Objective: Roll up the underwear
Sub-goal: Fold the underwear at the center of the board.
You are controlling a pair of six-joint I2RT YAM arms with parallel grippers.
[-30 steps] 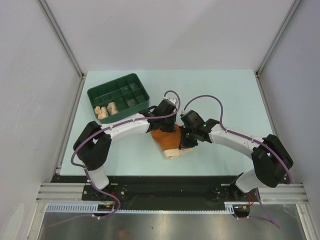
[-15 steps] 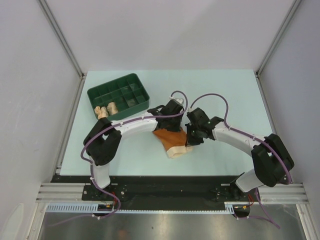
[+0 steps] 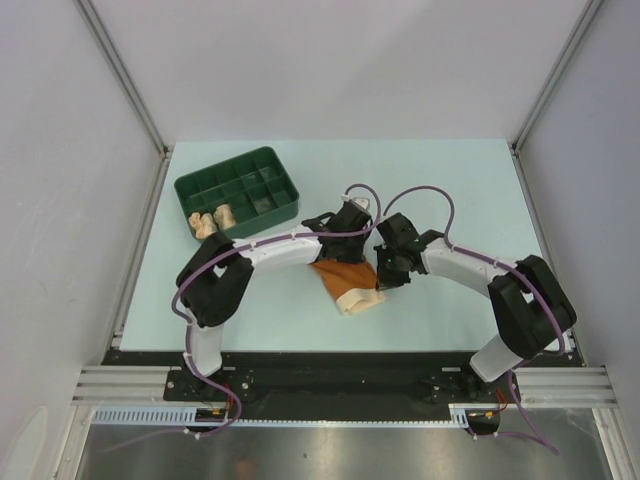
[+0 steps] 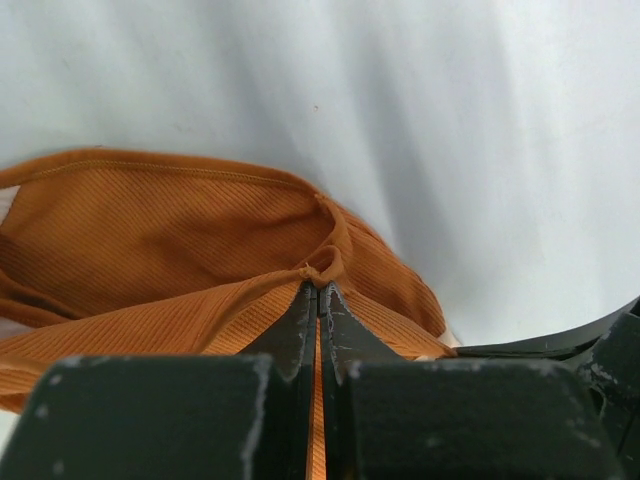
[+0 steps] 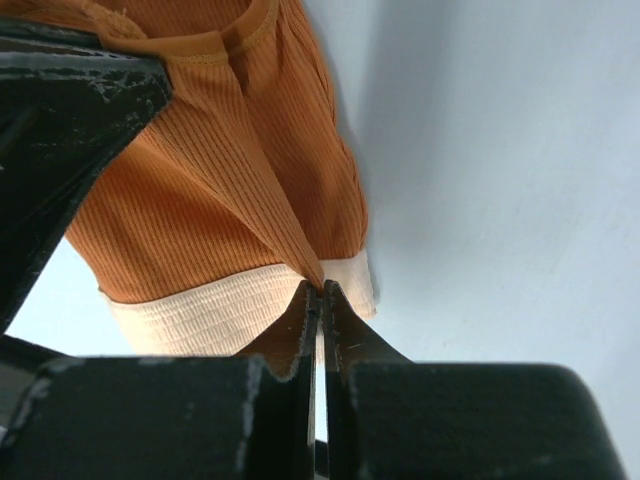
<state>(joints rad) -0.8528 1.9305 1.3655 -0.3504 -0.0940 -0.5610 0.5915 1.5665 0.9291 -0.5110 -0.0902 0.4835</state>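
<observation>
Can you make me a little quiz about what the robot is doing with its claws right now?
1. True or false: the left claw and the right claw are both shut on the orange underwear.
2. Where is the green tray? A) on the far left part of the table; B) under the right arm; C) held up in the air.
3. How many small cloth bundles sit in the tray?

Key: 1 true; 2 A; 3 two.

The pale green table (image 3: pixel 450 180) bears a dark green tray (image 3: pixel 245 185) rear-left and rust-orange underwear (image 3: pixel 340 280) near its middle
</observation>
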